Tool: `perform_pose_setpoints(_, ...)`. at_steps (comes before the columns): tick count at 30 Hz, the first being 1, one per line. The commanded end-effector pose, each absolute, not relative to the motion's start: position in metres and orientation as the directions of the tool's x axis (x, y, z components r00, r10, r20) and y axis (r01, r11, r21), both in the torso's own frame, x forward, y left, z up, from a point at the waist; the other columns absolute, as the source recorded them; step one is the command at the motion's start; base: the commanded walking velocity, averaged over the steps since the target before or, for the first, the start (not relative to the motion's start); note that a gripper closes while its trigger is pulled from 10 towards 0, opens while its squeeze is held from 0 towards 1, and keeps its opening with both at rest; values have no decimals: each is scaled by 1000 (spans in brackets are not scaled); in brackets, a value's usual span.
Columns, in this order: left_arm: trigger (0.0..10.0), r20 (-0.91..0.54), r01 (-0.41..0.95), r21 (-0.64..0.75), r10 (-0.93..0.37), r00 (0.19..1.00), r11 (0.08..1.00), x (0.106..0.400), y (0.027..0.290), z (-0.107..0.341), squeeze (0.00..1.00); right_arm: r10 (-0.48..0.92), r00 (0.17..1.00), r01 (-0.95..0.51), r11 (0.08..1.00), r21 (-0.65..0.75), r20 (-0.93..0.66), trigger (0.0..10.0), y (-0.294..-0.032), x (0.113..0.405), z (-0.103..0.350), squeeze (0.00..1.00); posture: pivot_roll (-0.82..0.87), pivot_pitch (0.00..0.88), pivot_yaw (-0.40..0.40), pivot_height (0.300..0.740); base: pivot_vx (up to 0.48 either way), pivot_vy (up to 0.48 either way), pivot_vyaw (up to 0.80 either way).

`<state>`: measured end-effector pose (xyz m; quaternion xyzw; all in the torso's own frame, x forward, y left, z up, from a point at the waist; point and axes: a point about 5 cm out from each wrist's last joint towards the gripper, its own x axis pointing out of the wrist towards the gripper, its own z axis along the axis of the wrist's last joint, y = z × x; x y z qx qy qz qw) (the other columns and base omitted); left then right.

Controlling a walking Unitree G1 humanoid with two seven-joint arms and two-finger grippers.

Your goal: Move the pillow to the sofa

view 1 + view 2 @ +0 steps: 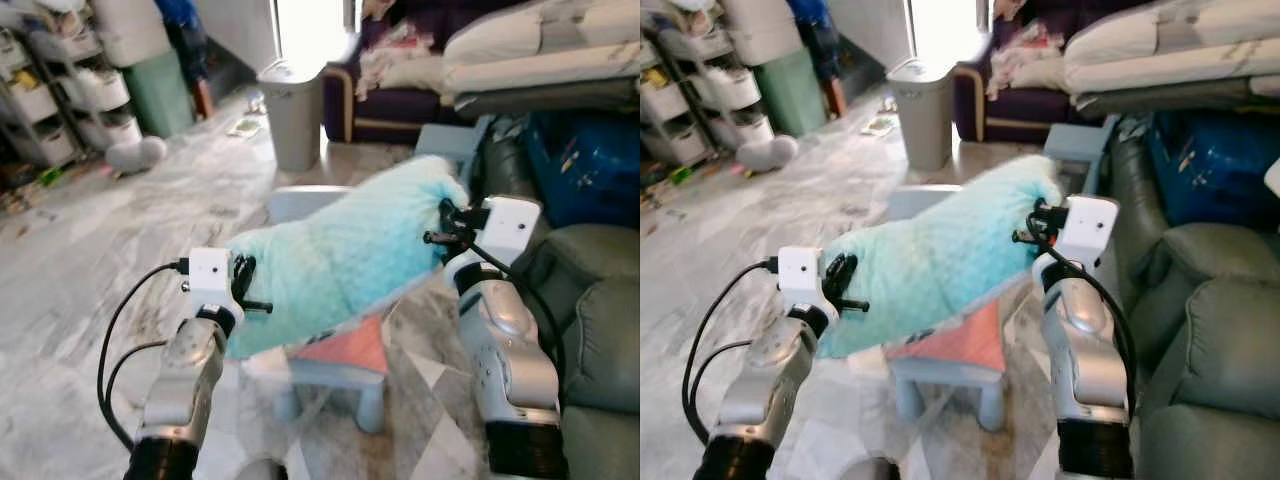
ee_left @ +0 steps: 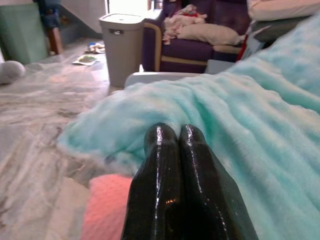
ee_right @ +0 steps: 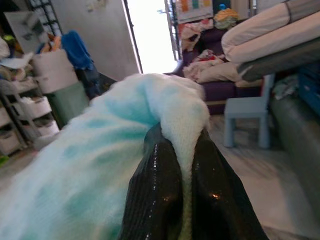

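Above small stool (image 1: 335,365), we carry pillow (image 1: 340,255): soft, light, floppy. Left gripper (image 2: 175,137) clenched on near corner, right gripper (image 3: 182,145) grasping far corner. Sofa (image 1: 590,300) right.

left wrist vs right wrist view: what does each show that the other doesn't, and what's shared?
Left wrist: left gripper shut on the fluffy teal pillow, with a grey lidded bin and a pink cushion below.
Right wrist: right gripper pinching a fold of the pillow, plus a small blue chair, white storage shelves and stacked bedding.
Shared: the pillow, the purple sofa and the marble floor.
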<state>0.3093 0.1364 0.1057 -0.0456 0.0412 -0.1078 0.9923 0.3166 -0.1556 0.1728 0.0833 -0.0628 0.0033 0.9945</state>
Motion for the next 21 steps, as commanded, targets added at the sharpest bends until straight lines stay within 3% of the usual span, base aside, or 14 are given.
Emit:
perform_pose_setpoints(1,10000,-46,218,-89,-223,974,972,312,136,113,0,-5,990,-20,984,176,142,10000,-155,317,178,0,-145,17,51,740,-356,0,0)
perform_pose_setpoints(21,10000,-58,230,-98,-236,970,968,313,134,112,0,-14,991,-9,985,173,131,10000,-157,315,177,0,-155,24,57,740,-335,0,0)
